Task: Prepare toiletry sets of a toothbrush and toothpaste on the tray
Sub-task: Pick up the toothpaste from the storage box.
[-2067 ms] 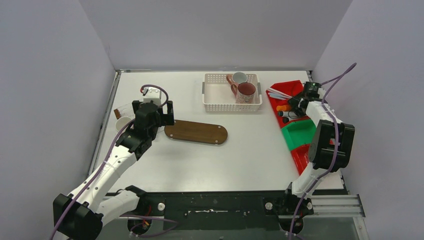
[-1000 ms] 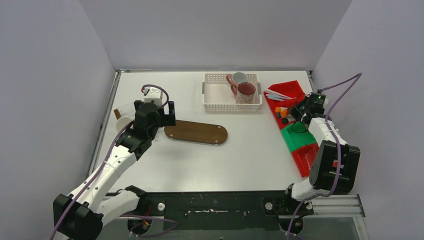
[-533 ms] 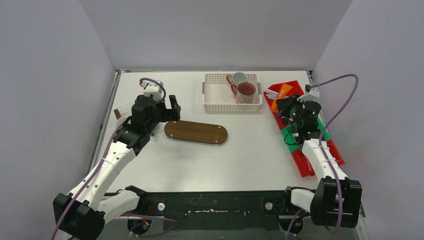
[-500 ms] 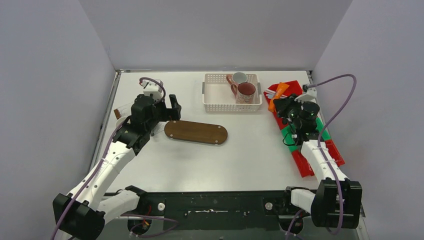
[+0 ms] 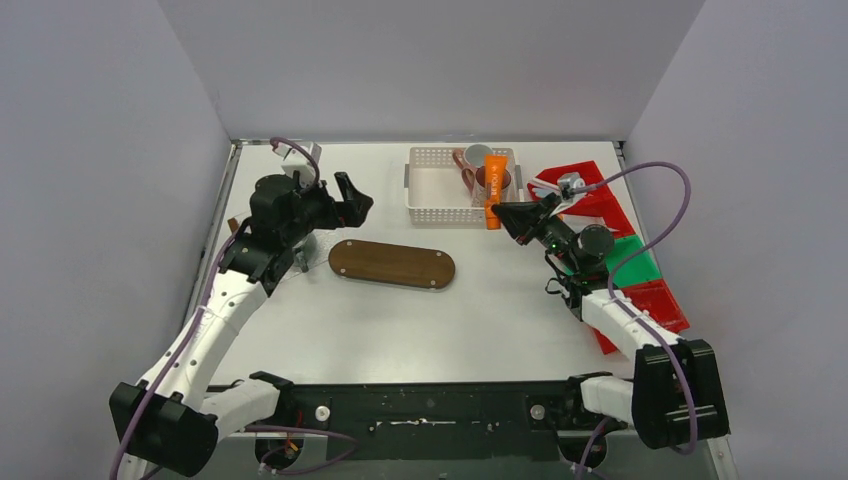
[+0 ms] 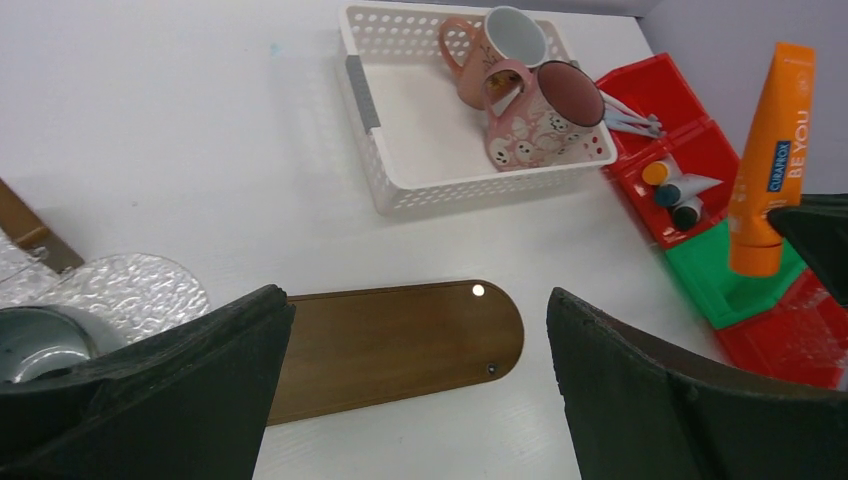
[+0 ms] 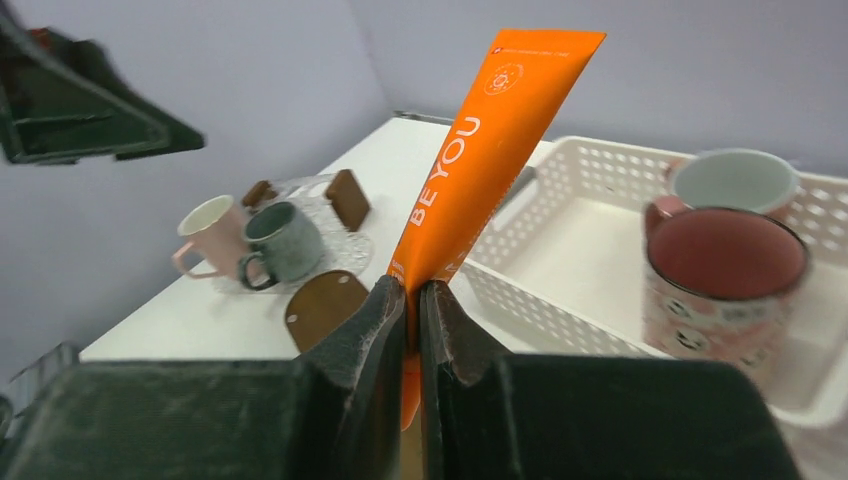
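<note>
The right gripper [image 7: 412, 300] is clenched on the lower end of an orange tapered toothpaste tube [image 7: 480, 150], held upright with its flat crimped end up. In the top view the tube sits right of centre, seen against the right end of a white perforated plastic basket [image 5: 440, 205]. Two ceramic mugs stand in that basket: a pink patterned mug with a maroon inside [image 6: 545, 115] and a pinkish mug with a white inside [image 6: 500, 45].

The left gripper [image 6: 420, 330] hangs with its jaws spread wide and empty at upper left, above the left end of a brown oval wooden tray [image 5: 392, 264]. Further left, a pale pink mug [image 7: 210, 235] and a dark green mug [image 7: 282, 240] rest on a clear textured plate [image 6: 130, 290]. Red and green plastic bins [image 5: 620, 215] lie along the right edge.
</note>
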Controlling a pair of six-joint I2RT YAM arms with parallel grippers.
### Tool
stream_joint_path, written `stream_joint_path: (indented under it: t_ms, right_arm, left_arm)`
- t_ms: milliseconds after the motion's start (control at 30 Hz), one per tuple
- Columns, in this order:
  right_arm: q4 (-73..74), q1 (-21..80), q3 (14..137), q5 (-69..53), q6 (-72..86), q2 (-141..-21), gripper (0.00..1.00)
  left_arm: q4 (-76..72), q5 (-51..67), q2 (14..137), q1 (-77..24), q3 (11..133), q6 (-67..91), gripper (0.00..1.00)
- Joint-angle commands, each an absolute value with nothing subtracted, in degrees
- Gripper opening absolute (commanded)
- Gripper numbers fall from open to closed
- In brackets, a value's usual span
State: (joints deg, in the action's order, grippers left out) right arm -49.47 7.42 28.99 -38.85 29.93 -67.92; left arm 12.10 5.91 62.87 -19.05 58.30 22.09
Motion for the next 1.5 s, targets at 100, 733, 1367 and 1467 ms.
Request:
stream_joint_path:
  t_ms: [100,733,1367,1467]
  right_arm:
    - [-69.8,15.0,31.6,-48.8,29.1,-72.5,0.0]
    - [-76.7,25.6,38.5,-57.0,29.0,-81.4,0.0]
    - [-79.7,27.5,39.6,-58.2,29.5,-83.8,0.0]
    - [-79.6,27.5,39.6,-58.1,29.1,-83.8,0.0]
  left_arm:
    - [4.9,17.9,64.4,-18.6,62.7,27.9,0.97]
    - [-11.1,34.0,70.2,-20.7,62.6,44.9,0.95]
    - [-14.9,37.4,74.1,-22.9,61.9,48.3,0.46]
    - [-14.3,37.5,74.3,-23.0,62.0,47.9,0.39]
